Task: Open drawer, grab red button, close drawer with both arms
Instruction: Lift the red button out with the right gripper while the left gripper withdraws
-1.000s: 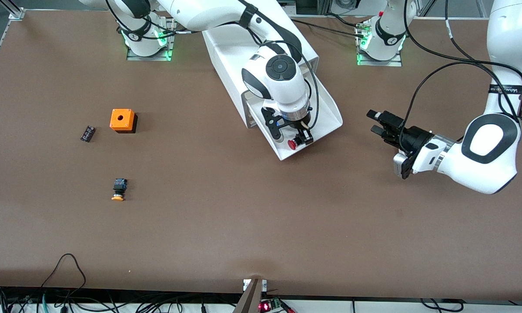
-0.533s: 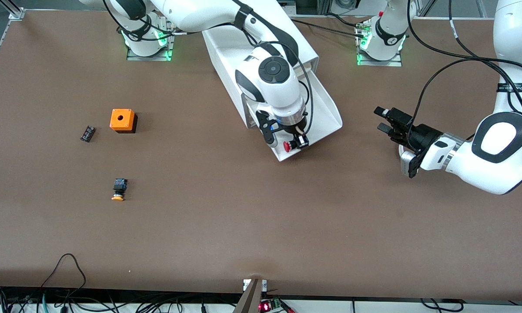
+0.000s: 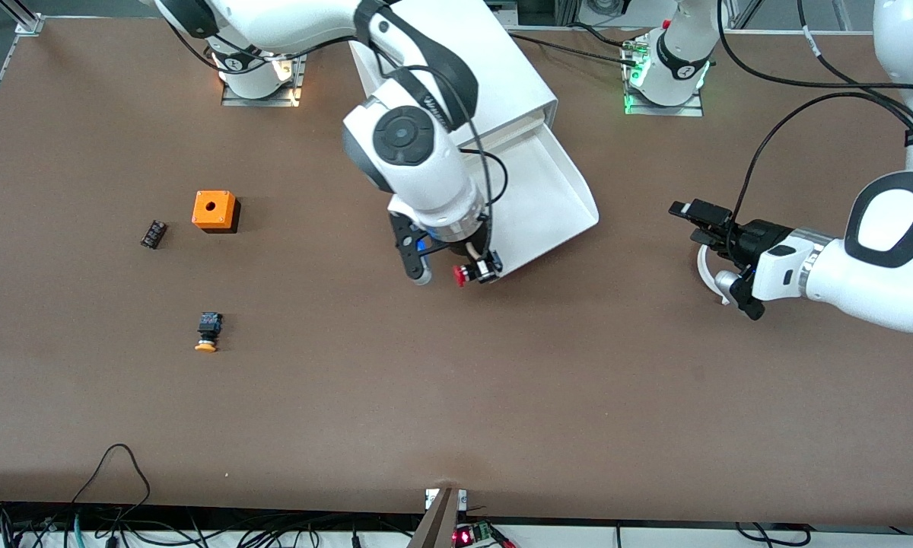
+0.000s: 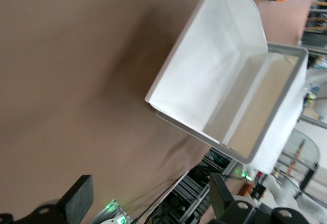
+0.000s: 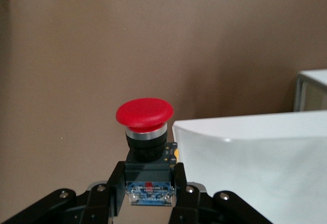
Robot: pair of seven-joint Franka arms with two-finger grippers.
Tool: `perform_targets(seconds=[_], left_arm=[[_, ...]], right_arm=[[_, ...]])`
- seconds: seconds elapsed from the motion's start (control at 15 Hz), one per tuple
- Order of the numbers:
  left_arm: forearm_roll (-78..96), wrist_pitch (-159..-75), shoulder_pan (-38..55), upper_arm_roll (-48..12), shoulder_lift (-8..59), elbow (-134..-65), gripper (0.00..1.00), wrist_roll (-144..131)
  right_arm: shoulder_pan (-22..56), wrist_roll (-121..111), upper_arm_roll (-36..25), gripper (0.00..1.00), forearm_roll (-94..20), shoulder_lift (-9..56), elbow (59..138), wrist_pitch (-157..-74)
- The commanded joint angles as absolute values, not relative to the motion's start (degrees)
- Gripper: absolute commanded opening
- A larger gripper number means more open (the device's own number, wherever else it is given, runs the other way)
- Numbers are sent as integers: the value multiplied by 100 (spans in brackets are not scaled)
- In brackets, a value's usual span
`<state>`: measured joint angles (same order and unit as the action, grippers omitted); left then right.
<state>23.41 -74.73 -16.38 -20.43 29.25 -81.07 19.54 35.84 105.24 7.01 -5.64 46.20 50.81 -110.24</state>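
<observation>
The drawer (image 3: 548, 190) stands pulled out of the white cabinet (image 3: 456, 61), its tray bare. My right gripper (image 3: 481, 271) is shut on the black body of the red-capped button (image 3: 461, 275) and holds it in the air over the drawer's front corner and the table beside it. In the right wrist view the button (image 5: 144, 112) stands upright between the fingers (image 5: 179, 180), next to the drawer's wall (image 5: 245, 147). My left gripper (image 3: 688, 222) is open and empty, over the table beside the drawer toward the left arm's end. The left wrist view shows the drawer (image 4: 214, 75) past my open left gripper (image 4: 150, 198).
An orange box with a hole (image 3: 214, 210), a small black part (image 3: 153, 234) and an orange-capped button (image 3: 208, 332) lie on the table toward the right arm's end. Cables run along the table edge nearest the front camera.
My right gripper has lifted the red button out of the drawer and carried it past the drawer's front corner. My left gripper has drawn back from the drawer toward its own end.
</observation>
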Motion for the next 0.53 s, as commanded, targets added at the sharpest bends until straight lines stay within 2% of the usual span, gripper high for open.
perform_targets(seconds=[0.0,0.2,0.47], left_arm=[[1751,-7900,-1250,-2057,2804,-8034,100,1006],[900,-8435,-557,-2048,2821,-7910,100,-207],[475,-8936,-281,-2030,2900,-7963,100,-1121]], right_arm=[[3104,9418,958,0,-642,4447,5080,-10505],[2481,7749,941,0,-904,4228,5124,-9960],[1865,5280,888,0,-826,4201,5142,-9002]])
